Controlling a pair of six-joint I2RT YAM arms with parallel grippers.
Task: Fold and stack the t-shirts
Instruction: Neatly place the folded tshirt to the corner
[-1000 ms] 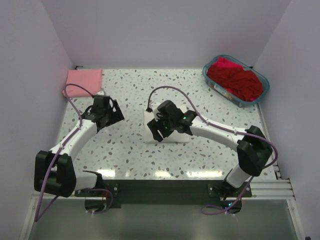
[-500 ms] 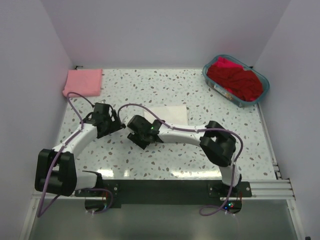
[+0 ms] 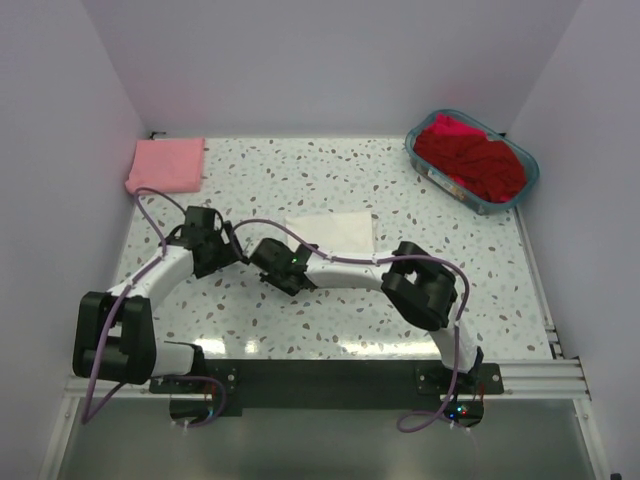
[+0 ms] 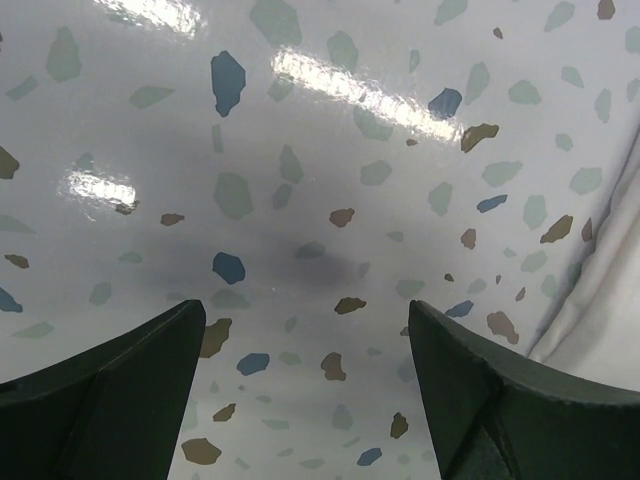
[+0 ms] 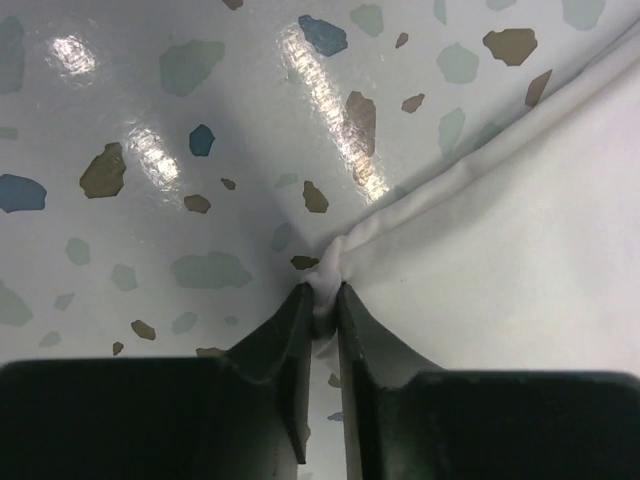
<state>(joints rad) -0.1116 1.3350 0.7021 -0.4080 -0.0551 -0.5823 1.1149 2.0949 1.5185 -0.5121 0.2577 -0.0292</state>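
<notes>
A folded white t-shirt [image 3: 332,230] lies in the middle of the table. My right gripper [image 3: 292,266] is at its near left edge. In the right wrist view the jaws [image 5: 322,295] are shut on a pinched fold of the white t-shirt [image 5: 500,230] hem. My left gripper [image 3: 214,250] hovers just left of it, open over bare table [image 4: 300,200] with nothing between its fingers; the white cloth [image 4: 605,310] shows at the right border of the left wrist view. A folded pink t-shirt [image 3: 166,165] lies at the far left corner. Red t-shirts [image 3: 470,158] fill the basket.
The teal plastic basket [image 3: 425,168] stands at the far right corner. Lilac walls close in the table on the left, back and right. The right arm's elbow [image 3: 420,285] sits to the right of the white t-shirt, its forearm lying across the shirt's near edge.
My right arm swung left from over the white t-shirt to its near left edge, and its jaws closed on the hem. The left gripper shifted only slightly and stayed open.
</notes>
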